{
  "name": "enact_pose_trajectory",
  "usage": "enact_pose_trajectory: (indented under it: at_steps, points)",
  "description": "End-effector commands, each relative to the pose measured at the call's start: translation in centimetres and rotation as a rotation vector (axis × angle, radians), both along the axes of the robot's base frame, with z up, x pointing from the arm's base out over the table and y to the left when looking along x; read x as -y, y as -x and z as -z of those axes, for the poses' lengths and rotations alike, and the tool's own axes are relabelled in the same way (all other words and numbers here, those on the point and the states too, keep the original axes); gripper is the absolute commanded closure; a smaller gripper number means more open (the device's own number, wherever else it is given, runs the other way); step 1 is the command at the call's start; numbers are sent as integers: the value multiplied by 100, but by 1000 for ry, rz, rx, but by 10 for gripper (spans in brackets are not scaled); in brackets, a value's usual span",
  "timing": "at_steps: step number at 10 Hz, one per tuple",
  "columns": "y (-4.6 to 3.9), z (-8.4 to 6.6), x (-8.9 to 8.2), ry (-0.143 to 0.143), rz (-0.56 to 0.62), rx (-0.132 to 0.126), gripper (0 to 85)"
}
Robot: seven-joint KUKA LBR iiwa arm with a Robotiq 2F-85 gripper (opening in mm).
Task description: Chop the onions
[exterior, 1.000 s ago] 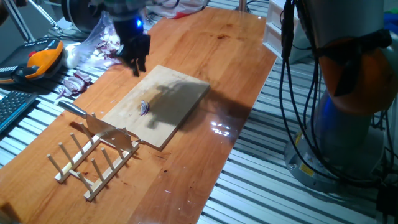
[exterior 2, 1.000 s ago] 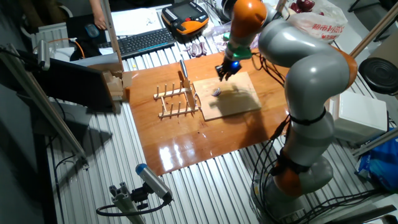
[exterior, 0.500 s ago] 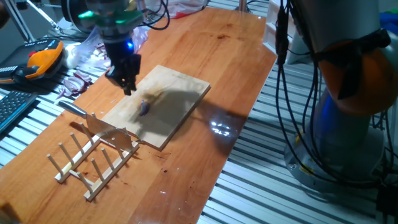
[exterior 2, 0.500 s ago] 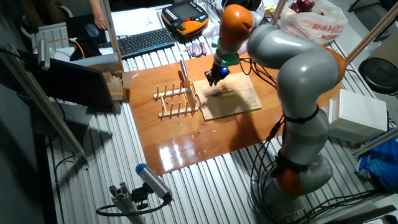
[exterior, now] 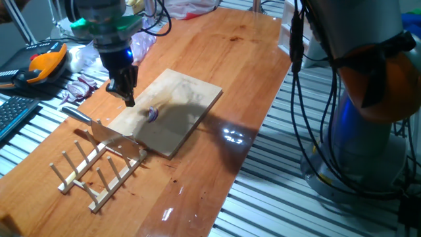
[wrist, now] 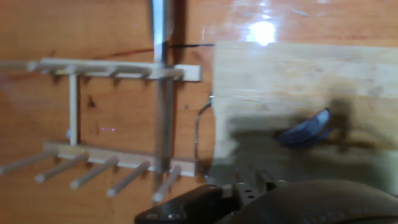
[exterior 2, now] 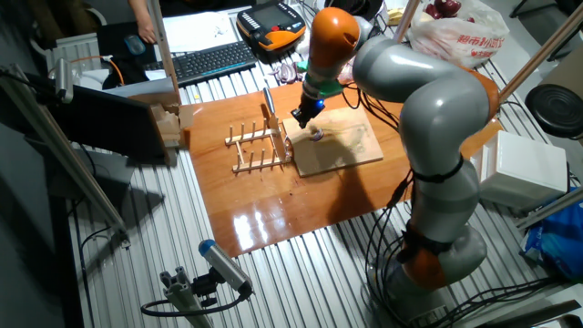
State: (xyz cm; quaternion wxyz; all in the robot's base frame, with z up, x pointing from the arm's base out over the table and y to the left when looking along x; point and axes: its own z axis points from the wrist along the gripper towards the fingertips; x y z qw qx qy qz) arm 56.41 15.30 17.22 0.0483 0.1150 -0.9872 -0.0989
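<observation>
A tiny purple and white sliver of onion [exterior: 152,114] lies near the middle of the wooden board [exterior: 181,99]. It also shows in the other fixed view [exterior 2: 316,134] and in the hand view [wrist: 305,132]. My gripper [exterior: 126,95] hangs over the board's left edge, a little left of the onion, and holds nothing. It points down, and it shows in the other fixed view [exterior 2: 299,117]. Its dark fingers blur into one tip, so I cannot tell the gap. A knife [exterior: 99,128] rests across the wooden peg rack [exterior: 99,168] just in front of the board.
A loose pile of purple onion strips [exterior: 82,87] and clear plastic with scraps [exterior: 108,52] lie behind the gripper. An orange pendant [exterior: 43,62] and a keyboard [exterior 2: 214,59] sit beyond the table edge. My own arm [exterior 2: 428,109] arches over the board's right side.
My gripper has moved from behind the board, forward and left, to the board's left edge, nearer the rack and knife. The onion and knife have not moved.
</observation>
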Motion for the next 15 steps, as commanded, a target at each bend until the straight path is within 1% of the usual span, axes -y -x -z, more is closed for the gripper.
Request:
enact_pose_trajectory:
  at_steps: [1,2,3,4,5,6,7,8,9,10,12,13,14,15]
  points:
    - [-1,1,0,-44,28,-11,850]
    - [-1,1,0,-27,89,11,850]
    - [-1,1,0,22,184,-8,680]
    - [-23,-11,-74,79,265,-16,510]
    - [-59,1,-182,110,321,-15,340]
    - [-88,56,-253,99,359,-3,340]
    - [-128,108,-304,96,380,2,340]
    - [-173,156,-332,100,393,4,340]
    - [-235,217,-359,106,420,-2,340]
    - [-275,272,-399,105,436,4,340]
    - [-349,419,-504,96,448,5,340]
    - [-356,489,-555,91,460,14,340]
    - [-346,535,-602,91,469,21,340]
    - [-337,575,-647,87,483,35,340]
